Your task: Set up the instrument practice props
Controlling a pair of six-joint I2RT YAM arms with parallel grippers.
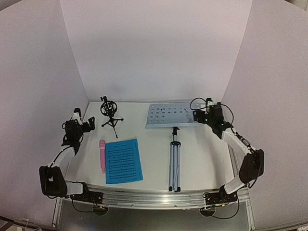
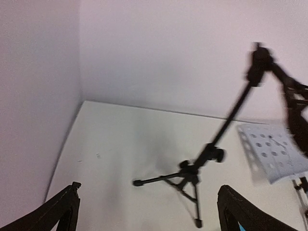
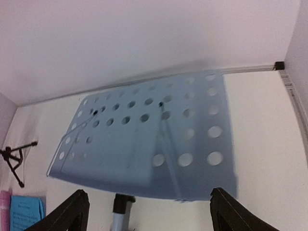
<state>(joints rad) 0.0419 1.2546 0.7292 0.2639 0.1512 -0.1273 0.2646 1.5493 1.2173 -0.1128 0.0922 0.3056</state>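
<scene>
The pale-blue perforated music-stand desk (image 1: 167, 115) lies at the back right with its folded silver tripod legs (image 1: 174, 161) pointing toward me. It fills the right wrist view (image 3: 139, 139). My right gripper (image 1: 198, 115) is open, just beside the desk's right edge. The blue sheet-music page (image 1: 123, 160) lies flat at the front left, with the pink stick microphone (image 1: 102, 155) beside it on its left. The small black tripod mic mount (image 1: 110, 112) stands at the back left, also seen in the left wrist view (image 2: 207, 159). My left gripper (image 1: 86, 125) is open and empty, left of the mount.
White walls enclose the table on three sides. A metal rail (image 1: 159, 197) runs along the near edge between the arm bases. A corner of the blue page (image 3: 26, 211) and the mount's feet (image 3: 14, 161) show at the left of the right wrist view.
</scene>
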